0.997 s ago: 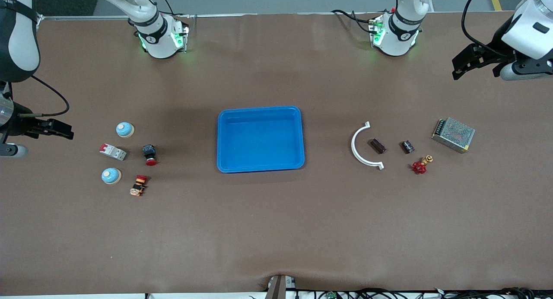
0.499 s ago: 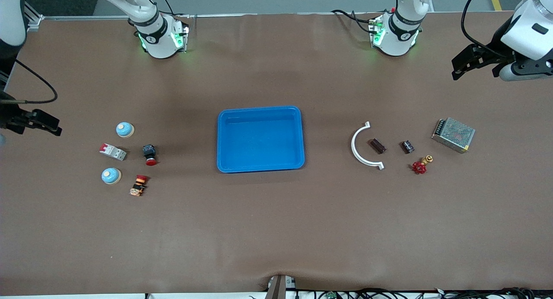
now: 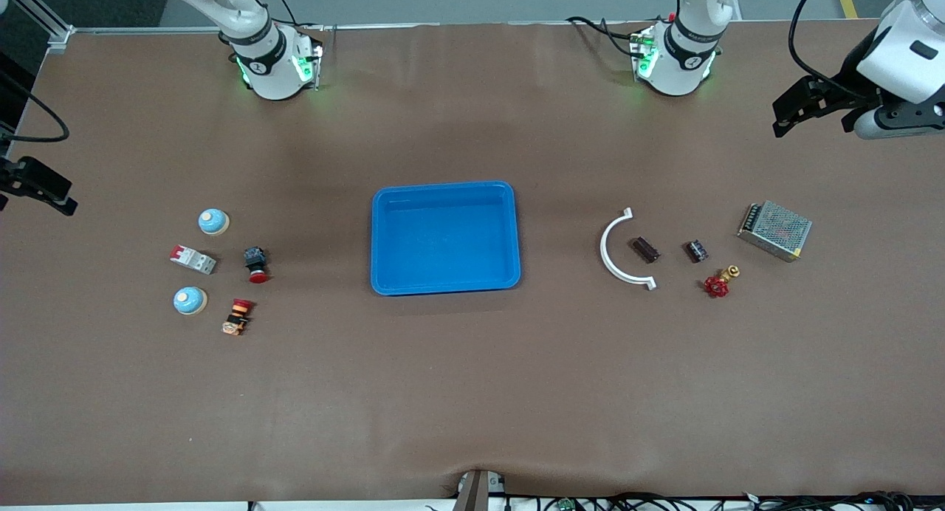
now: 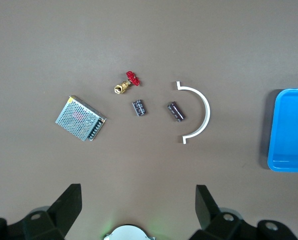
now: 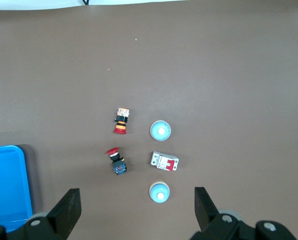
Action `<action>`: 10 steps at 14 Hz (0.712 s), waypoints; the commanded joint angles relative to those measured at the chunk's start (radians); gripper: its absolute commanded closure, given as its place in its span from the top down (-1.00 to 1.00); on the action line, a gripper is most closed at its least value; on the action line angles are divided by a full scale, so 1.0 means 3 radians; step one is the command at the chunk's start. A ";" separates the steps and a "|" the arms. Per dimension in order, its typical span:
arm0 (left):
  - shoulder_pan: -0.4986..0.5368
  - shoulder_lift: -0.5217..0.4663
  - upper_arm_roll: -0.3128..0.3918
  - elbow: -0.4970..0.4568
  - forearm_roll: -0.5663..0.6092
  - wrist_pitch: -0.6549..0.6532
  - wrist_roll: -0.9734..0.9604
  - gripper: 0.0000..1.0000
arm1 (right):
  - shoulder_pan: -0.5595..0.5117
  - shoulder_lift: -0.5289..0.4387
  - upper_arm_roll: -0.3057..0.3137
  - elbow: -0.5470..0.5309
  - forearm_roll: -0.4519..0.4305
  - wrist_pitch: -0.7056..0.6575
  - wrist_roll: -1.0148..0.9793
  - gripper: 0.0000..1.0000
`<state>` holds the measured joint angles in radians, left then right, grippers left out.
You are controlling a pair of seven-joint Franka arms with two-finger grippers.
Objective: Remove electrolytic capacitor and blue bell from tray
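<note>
Two light-blue bells (image 3: 213, 221) (image 3: 190, 300) sit toward the right arm's end of the table. They also show in the right wrist view (image 5: 160, 130) (image 5: 159, 192). Two dark capacitors (image 3: 645, 249) (image 3: 696, 251) lie toward the left arm's end and also show in the left wrist view (image 4: 176, 111) (image 4: 139, 107). A blue tray (image 3: 443, 286) sits empty in the middle. My right gripper (image 3: 37, 186) is open and empty, high over the table's edge at its own end. My left gripper (image 3: 794, 112) is open and empty, high over bare table at its own end.
By the bells lie a white-red breaker (image 3: 193, 259), a red-capped push button (image 3: 255, 263) and an orange-red switch (image 3: 237, 317). By the capacitors lie a white arc (image 3: 619, 267), a red valve (image 3: 716, 286) and a metal power supply (image 3: 774, 230).
My right gripper has moved outward to the table's edge at its own end and up in the front view. My left gripper has barely moved. Nothing on the table has shifted.
</note>
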<state>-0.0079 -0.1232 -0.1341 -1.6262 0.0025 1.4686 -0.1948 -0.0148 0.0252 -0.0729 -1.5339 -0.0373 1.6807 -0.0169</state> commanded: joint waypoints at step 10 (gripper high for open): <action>0.0021 -0.0024 -0.0003 -0.0015 -0.0013 0.0029 0.0061 1.00 | -0.0068 0.0085 0.0268 0.0419 0.0053 -0.0340 0.0230 1.00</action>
<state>-0.0075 -0.1232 -0.1338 -1.6265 0.0025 1.4692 -0.1948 -0.0157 0.0370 -0.0373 -1.4649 -0.0339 1.6222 0.0146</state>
